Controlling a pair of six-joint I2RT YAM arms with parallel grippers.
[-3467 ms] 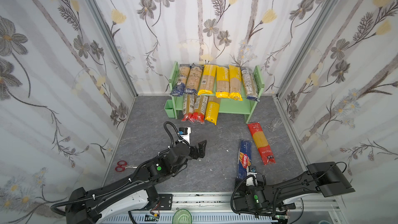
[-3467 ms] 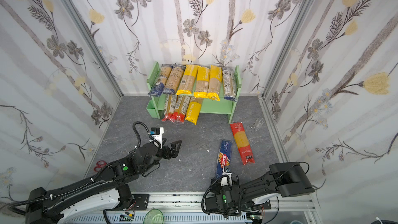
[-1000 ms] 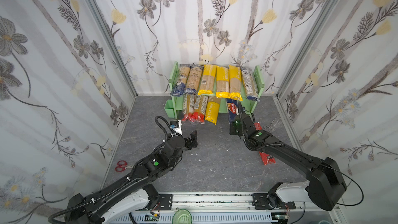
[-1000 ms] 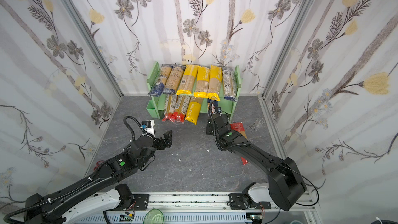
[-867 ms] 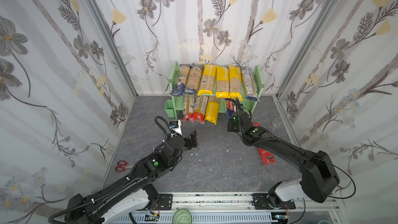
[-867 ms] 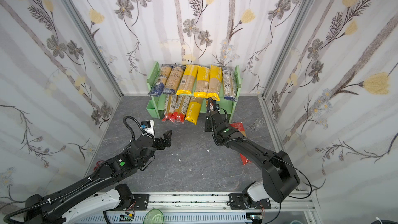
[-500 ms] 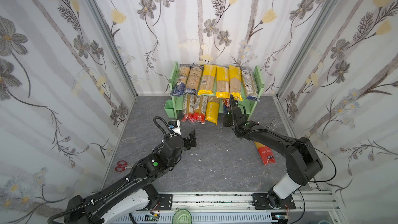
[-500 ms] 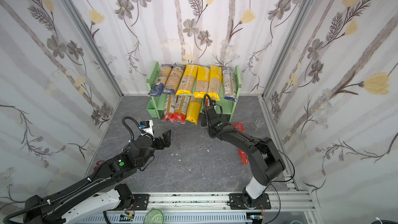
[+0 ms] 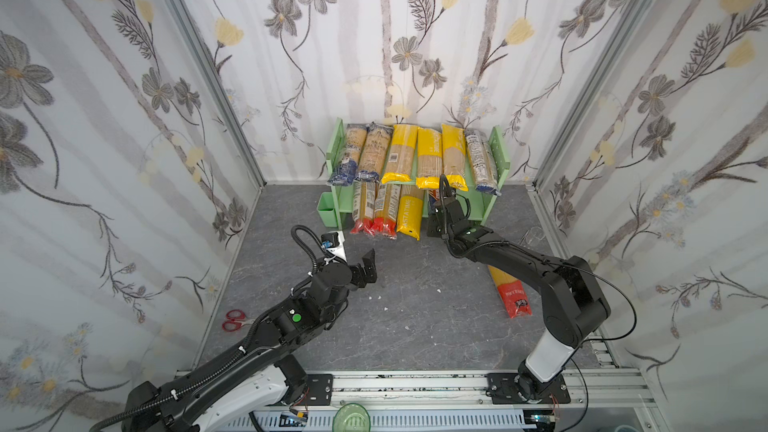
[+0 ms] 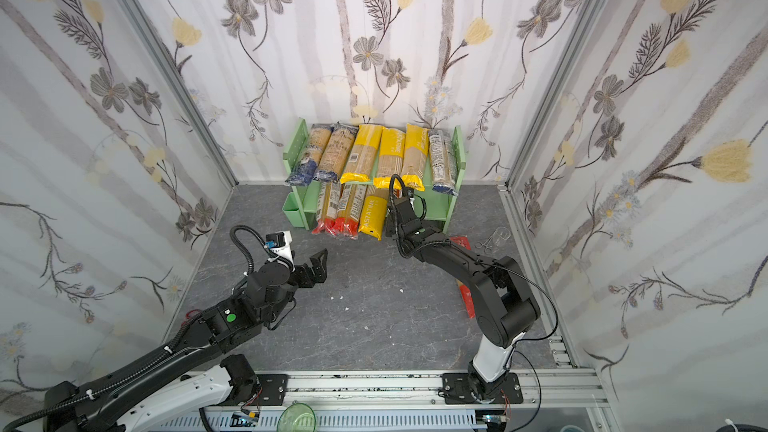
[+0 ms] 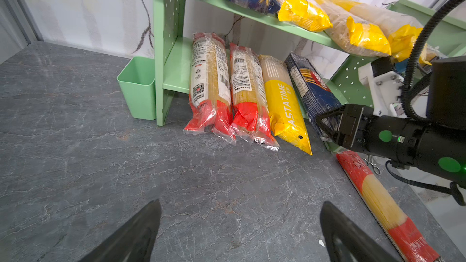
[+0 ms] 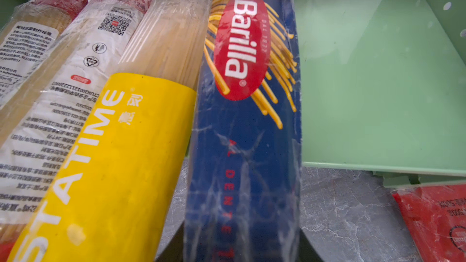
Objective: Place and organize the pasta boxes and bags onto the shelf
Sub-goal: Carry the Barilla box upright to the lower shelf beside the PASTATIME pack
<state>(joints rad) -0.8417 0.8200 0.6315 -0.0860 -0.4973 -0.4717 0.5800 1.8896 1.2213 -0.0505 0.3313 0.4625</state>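
The mint-green shelf (image 9: 500, 151) (image 10: 457, 147) stands against the back wall with several bags on its upper tier. On the lower tier lie two red-ended bags (image 9: 365, 209) and a yellow bag (image 9: 409, 211) (image 12: 113, 147). Beside the yellow bag, the dark-blue Barilla box (image 11: 310, 86) (image 12: 247, 122) rests on the lower board, its near end between the fingers of my right gripper (image 9: 434, 211) (image 10: 392, 218) (image 11: 325, 127), which is shut on it. One red-ended bag (image 9: 509, 288) (image 11: 378, 197) lies on the floor at the right. My left gripper (image 9: 365, 263) (image 11: 239, 212) hovers open and empty over the floor.
A small green cup (image 9: 328, 209) stands against the shelf's left panel. Red scissors (image 9: 232, 320) lie by the left wall and metal forceps (image 9: 536, 234) by the right wall. The lower board's right part (image 12: 378, 84) is bare. White crumbs dot the floor.
My right gripper carried the Barilla box from the front right floor to the shelf and slid it onto the lower tier beside the yellow bag. The left arm drew back slightly.
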